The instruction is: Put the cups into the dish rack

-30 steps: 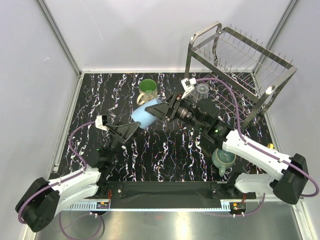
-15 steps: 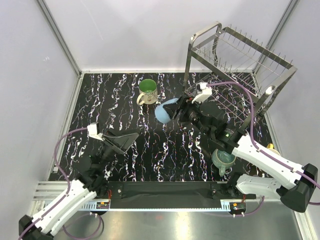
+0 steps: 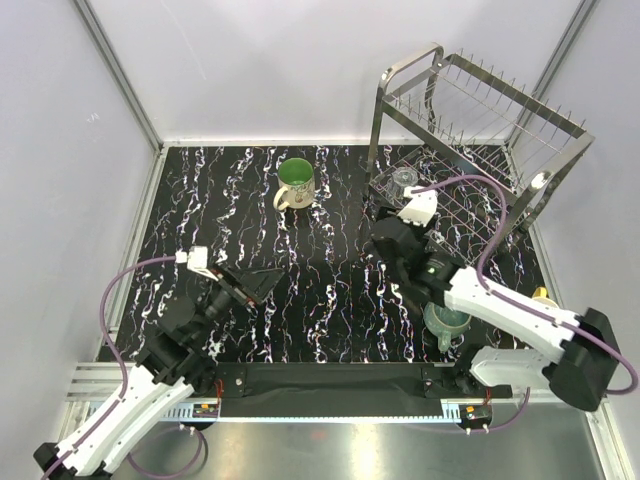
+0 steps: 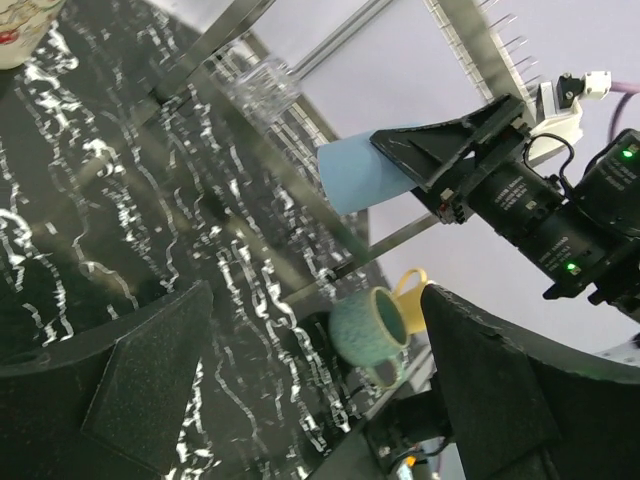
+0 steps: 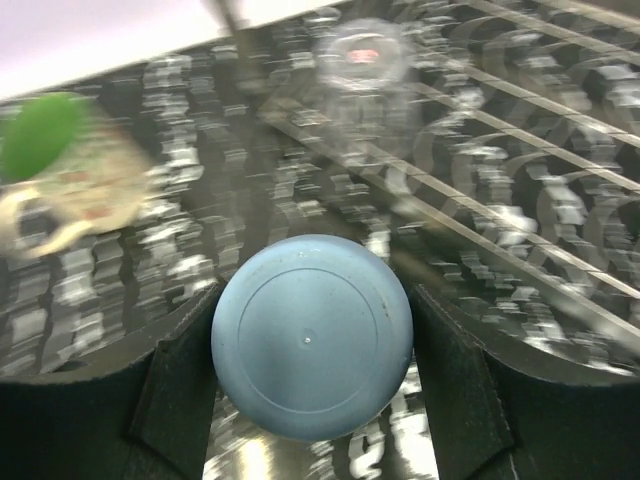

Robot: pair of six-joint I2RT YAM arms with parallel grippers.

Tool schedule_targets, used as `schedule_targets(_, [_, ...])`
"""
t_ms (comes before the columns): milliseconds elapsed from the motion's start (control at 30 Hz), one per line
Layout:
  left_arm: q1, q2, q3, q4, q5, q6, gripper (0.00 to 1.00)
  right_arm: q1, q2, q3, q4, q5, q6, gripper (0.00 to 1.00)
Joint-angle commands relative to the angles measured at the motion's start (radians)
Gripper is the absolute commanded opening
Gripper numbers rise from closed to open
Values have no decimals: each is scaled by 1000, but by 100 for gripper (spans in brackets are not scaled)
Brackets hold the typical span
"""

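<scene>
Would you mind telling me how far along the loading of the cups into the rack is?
Done: only the glass seems to stand on the lower tier of the rack. In hand: the right tool grips the blue cup near it; the left tool is open and empty. Left: the green-lined mug, teal mug and yellow mug sit on the table.

Shiny steel rack (image 3: 543, 181); clear glass tumbler (image 3: 404, 179); smooth, matt blue cup (image 5: 312, 338); glossy glazed teal mug (image 4: 365, 327); glossy black marbled table (image 3: 200, 200).
</scene>
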Motion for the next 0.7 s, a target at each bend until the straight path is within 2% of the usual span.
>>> schedule_targets(0, [-4, 43, -2, 41, -11, 56, 91, 3, 64, -9, 46, 313, -15, 0])
schedule_targets(67, [-4, 62, -6, 61, 0, 66, 91, -7, 119, 6, 28, 407, 8, 0])
schedule_targets(100, [-4, 74, -8, 76, 1, 71, 90, -21, 136, 11, 24, 407, 29, 0])
schedule_targets(267, [-5, 79, -29, 130, 1, 86, 89, -170, 233, 46, 69, 276, 33, 0])
schedule_targets(667, [-5, 27, -28, 70, -23, 149, 90, -305, 313, 36, 289, 280, -78, 0])
